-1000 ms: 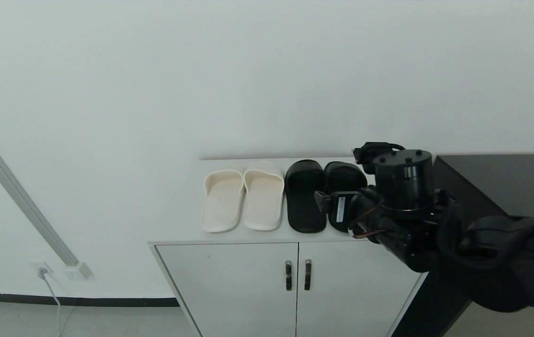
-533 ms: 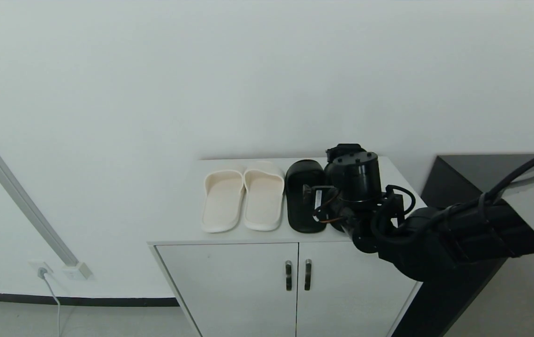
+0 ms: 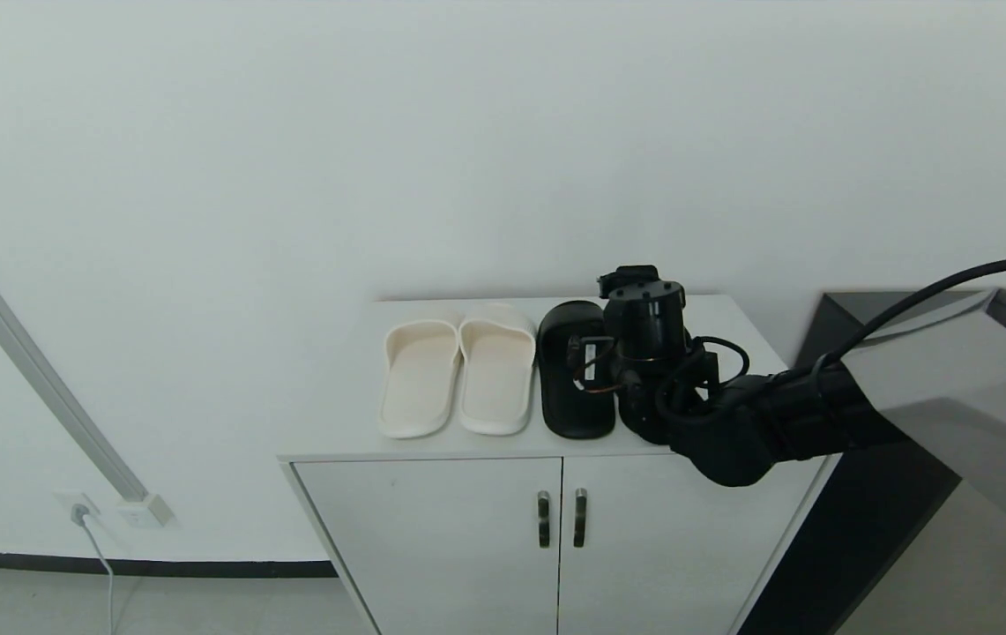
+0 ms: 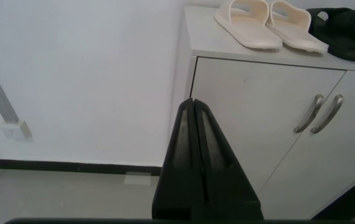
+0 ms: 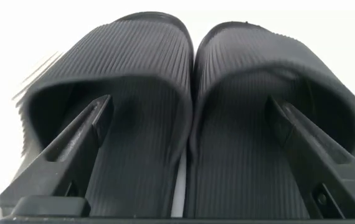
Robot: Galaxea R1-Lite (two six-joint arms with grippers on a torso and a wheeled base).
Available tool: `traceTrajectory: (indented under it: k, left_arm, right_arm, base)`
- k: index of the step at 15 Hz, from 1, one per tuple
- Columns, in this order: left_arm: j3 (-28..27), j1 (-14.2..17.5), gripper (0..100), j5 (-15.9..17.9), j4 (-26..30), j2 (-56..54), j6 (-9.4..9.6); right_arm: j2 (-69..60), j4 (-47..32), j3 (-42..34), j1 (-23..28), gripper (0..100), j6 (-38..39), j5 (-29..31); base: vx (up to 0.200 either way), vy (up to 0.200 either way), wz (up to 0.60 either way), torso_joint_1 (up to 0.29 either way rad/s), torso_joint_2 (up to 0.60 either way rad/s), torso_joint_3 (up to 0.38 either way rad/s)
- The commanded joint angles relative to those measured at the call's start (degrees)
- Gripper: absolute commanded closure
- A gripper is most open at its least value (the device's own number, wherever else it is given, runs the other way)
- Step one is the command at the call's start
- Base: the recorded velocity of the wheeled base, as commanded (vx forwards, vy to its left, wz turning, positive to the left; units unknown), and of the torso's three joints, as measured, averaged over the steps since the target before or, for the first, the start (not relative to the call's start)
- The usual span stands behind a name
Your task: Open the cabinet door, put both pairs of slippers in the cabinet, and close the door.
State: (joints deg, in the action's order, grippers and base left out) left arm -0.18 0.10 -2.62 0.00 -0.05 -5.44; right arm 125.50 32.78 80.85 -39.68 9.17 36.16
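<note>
The right gripper point(image 5: 189, 102) is held wide open with nothing gripped. One finger point(image 5: 84, 134) is set at the mouth of each of the black slippers point(image 5: 140, 62), whose touching inner strap walls lie between the jaws. Both walls should be pinched together squarely and deeply. Just beside lie the white slippers point(image 3: 458, 375). Below, the cabinet doors point(image 3: 432, 538) are not yet opened. The left gripper point(image 4: 194, 107) is closed, empty, before the cabinet front.
</note>
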Motion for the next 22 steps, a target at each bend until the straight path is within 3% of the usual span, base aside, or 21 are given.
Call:
traceTrajectory:
  k: [1,11,12,22]
  left_arm:
    - [0.01,-0.01,100,-0.02,0.0,0.05,-0.01]
    - [0.01,-0.01,100,-0.02,0.0,0.05,-0.01]
    - [0.01,-0.01,100,-0.02,0.0,0.05,-0.01]
    - [0.01,-0.01,100,-0.19,0.0,0.05,0.08]
  right_arm:
    - [2.2,0.0,2.56,1.01,0,-0.73,-0.03]
    - [7.65,-0.09,9.94,3.73,0,-0.99,-0.47]
    - [7.65,-0.09,10.03,3.73,100,-0.99,-0.47]
    - [2.82,-0.26,8.01,3.21,100,-2.58,-0.56]
  base:
    - [0.0,0.0,0.0,0.0,0.0,0.0]
    - [0.0,0.0,0.0,0.0,0.0,0.0]
    - [0.0,0.0,0.0,0.0,0.0,0.0]
    - [0.0,0.0,0.0,0.0,0.0,0.0]
